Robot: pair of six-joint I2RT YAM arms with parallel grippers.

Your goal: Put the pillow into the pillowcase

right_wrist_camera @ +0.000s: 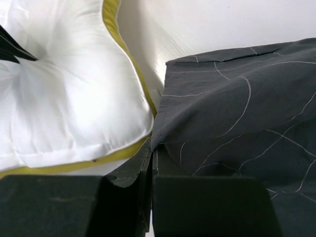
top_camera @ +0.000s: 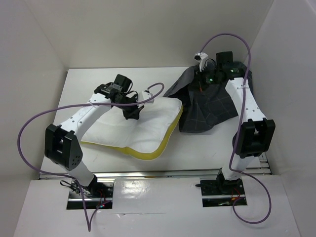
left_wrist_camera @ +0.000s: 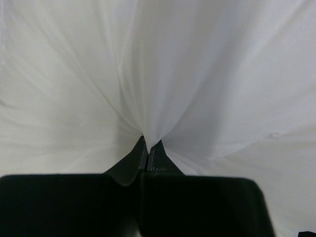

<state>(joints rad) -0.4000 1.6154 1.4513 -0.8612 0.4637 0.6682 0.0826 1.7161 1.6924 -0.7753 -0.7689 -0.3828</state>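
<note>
The white pillow (top_camera: 140, 129) with yellow trim lies mid-table, left of the dark grid-patterned pillowcase (top_camera: 210, 109). My left gripper (top_camera: 132, 114) is shut on a pinch of the pillow's top fabric; in the left wrist view the white cloth (left_wrist_camera: 148, 74) puckers into the closed fingertips (left_wrist_camera: 147, 143). My right gripper (top_camera: 201, 79) is shut on the pillowcase's edge at the back; the right wrist view shows the dark cloth (right_wrist_camera: 237, 123) held at the fingertips (right_wrist_camera: 154, 150), with the pillow (right_wrist_camera: 69, 94) just to its left.
White walls enclose the table on the left, back and right. The pillow's yellow edge (top_camera: 170, 131) nearly touches the pillowcase. Purple cables loop above both arms. The arm bases (top_camera: 222, 185) sit at the near edge.
</note>
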